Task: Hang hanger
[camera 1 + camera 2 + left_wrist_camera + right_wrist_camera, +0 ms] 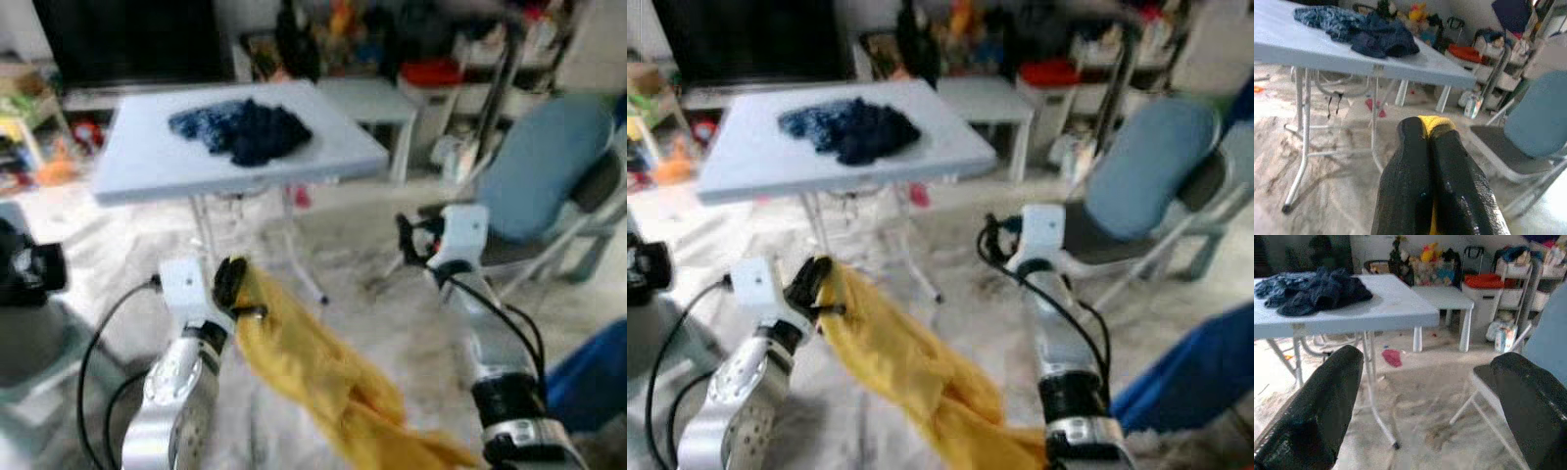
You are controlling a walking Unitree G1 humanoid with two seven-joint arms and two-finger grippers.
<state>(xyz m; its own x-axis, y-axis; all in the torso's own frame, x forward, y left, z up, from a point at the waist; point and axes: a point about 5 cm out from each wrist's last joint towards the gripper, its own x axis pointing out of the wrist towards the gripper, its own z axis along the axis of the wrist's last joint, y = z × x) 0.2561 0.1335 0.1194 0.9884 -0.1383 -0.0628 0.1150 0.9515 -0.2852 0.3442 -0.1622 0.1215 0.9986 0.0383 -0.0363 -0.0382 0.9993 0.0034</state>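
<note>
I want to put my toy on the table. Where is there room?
The folding table is bare along its near edge and left side, around the dark blue clothes heaped toward the back middle. Behind it, the shelves look crowded.

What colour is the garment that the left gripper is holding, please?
The garment is mustard yellow, clearest in the left eye view, hanging from the left gripper.

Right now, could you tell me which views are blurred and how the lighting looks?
Both eye views are soft throughout, smearing the yellow cloth and left gripper; the wrist views are sharper, in even daylight with pale floor glare under the table.
</note>
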